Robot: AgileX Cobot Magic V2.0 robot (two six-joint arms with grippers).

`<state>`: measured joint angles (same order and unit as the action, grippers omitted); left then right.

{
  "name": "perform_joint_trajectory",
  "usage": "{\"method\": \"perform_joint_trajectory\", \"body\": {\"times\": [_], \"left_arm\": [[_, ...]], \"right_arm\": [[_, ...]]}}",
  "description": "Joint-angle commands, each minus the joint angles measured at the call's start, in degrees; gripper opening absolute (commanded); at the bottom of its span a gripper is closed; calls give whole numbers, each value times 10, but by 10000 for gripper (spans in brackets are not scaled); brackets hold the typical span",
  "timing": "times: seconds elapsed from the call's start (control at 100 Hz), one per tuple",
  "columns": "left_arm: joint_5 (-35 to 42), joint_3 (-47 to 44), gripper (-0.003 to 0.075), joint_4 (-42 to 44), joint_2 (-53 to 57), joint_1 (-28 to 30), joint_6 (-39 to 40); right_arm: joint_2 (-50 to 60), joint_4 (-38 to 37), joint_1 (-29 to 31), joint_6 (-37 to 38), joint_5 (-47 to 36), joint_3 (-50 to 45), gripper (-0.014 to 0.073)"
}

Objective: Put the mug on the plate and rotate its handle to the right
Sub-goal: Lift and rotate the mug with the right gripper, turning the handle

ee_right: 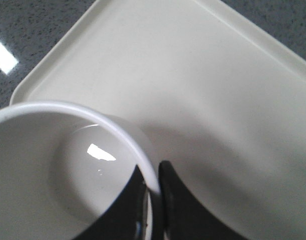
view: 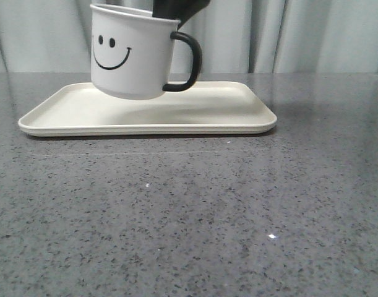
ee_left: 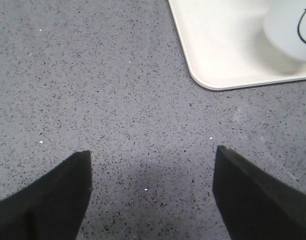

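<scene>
Grey speckled stone [view: 189, 216] runs bare from the near edge to the plate [view: 65, 117], leaving wide room in front. My left gripper [ee_left: 151, 187] hangs spread over that stone, its fingers cut off by the frame. Farther back, my right gripper [ee_right: 151, 200] pinches the mug [view: 132, 52] by its rim, tilted above the plate's left half, handle [view: 187, 62] pointing right. Its base hides part of the tray; curtains [view: 312, 37] close the background.

Both grippers have matte black, wedge-shaped fingers [ee_left: 52, 200] with plain, unmarked surfaces.
</scene>
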<state>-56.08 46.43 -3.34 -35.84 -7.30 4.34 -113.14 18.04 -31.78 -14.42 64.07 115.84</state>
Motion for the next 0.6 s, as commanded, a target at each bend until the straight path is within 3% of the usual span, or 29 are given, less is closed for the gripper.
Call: {"method": "perform_joint_trajectory", "body": {"times": [0.0,0.27,0.59], "left_arm": [[34,14,491,-7,-1,2,5],[34,14,491,-7,-1,2,5],[34,14,491,-7,-1,2,5]], "right_arm": [[33,5,0,-58,18,46,-57],[-10,-25,0,-163,124,138,-58],[-52,-26,0,-193,124,160,-60]]}}
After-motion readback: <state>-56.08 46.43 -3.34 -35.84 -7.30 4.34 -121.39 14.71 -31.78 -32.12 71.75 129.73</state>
